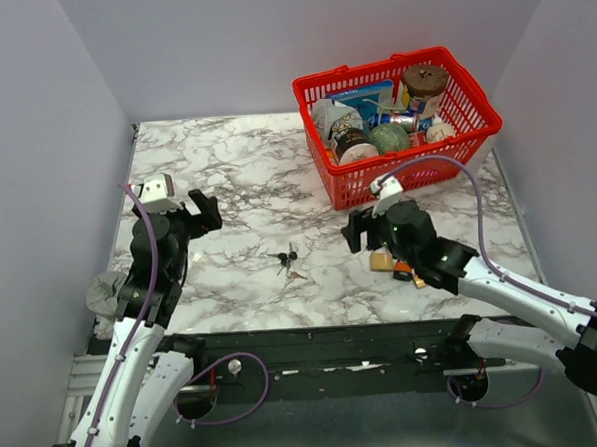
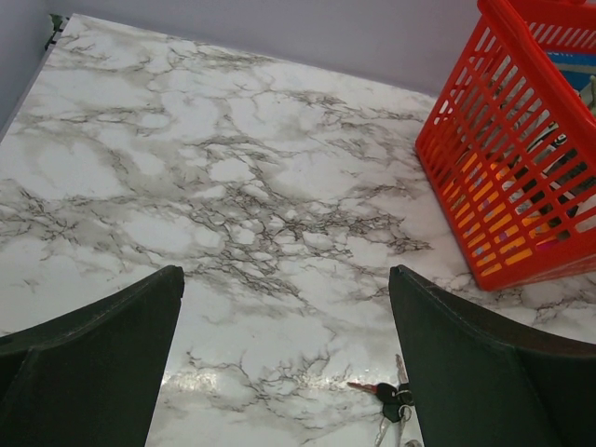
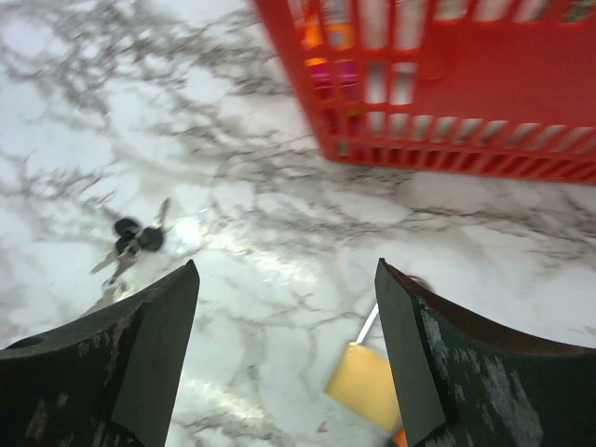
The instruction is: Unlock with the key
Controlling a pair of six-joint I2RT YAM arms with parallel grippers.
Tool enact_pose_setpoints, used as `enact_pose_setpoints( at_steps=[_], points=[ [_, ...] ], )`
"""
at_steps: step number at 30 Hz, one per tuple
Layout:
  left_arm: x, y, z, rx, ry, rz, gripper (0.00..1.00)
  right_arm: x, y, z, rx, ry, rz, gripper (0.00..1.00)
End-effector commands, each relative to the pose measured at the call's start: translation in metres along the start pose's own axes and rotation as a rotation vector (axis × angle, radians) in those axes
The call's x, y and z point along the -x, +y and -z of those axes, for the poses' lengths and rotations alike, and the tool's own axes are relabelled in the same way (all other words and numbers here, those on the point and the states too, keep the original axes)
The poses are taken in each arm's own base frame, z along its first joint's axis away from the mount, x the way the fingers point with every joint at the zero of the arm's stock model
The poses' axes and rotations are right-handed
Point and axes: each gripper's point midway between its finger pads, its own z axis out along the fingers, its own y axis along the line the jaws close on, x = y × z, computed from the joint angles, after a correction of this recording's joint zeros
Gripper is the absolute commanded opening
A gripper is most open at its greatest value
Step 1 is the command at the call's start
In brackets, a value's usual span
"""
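A bunch of black-headed keys (image 1: 286, 260) lies on the marble table (image 1: 236, 177) between the arms. It shows at the bottom of the left wrist view (image 2: 393, 402) and at the left of the right wrist view (image 3: 135, 238). A brass padlock (image 1: 384, 262) lies under the right gripper; its body shows between the fingers in the right wrist view (image 3: 365, 385). My left gripper (image 1: 202, 211) is open and empty, left of and beyond the keys. My right gripper (image 1: 357, 230) is open and empty, hovering over the padlock.
A red plastic basket (image 1: 398, 128) full of jars and packets stands at the back right, close beyond the right gripper. A crumpled grey cloth (image 1: 106, 292) lies at the table's left edge near the left arm. Grey walls enclose the table on three sides.
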Motion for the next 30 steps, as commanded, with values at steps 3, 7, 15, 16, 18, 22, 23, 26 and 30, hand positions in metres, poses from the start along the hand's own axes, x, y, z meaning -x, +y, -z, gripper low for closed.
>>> enact_pose_setpoints(
  at_steps=[3, 7, 15, 16, 18, 22, 23, 26, 30],
  points=[
    [-0.007, -0.004, -0.005, -0.03, 0.03, -0.022, 0.99, -0.016, 0.069, -0.019, 0.134, 0.086, 0.079, 0.78],
    [-0.009, -0.011, -0.006, -0.072, 0.035, -0.031, 0.99, -0.016, 0.118, -0.032, 0.319, 0.131, 0.115, 0.74],
    [-0.017, -0.012, -0.01, -0.082, 0.067, -0.046, 0.99, -0.044, 0.14, -0.071, 0.39, 0.247, 0.262, 0.67],
    [-0.018, -0.013, -0.011, -0.085, 0.072, -0.044, 0.99, -0.046, 0.14, -0.075, 0.39, 0.257, 0.289, 0.67],
    [-0.02, -0.014, -0.013, -0.09, 0.083, -0.049, 0.99, -0.052, 0.143, -0.085, 0.382, 0.304, 0.311, 0.64],
    [-0.026, -0.013, -0.016, -0.085, 0.113, -0.053, 0.99, -0.068, 0.152, -0.085, 0.432, 0.376, 0.291, 0.6],
    [-0.028, -0.014, -0.017, -0.085, 0.122, -0.052, 0.99, -0.071, 0.152, -0.085, 0.428, 0.386, 0.282, 0.59],
    [-0.029, -0.015, -0.018, -0.091, 0.129, -0.051, 0.99, -0.081, 0.15, -0.085, 0.388, 0.416, 0.26, 0.59],
    [-0.032, -0.017, -0.02, -0.097, 0.144, -0.047, 0.99, -0.099, 0.157, -0.082, 0.383, 0.461, 0.274, 0.57]
  ],
)
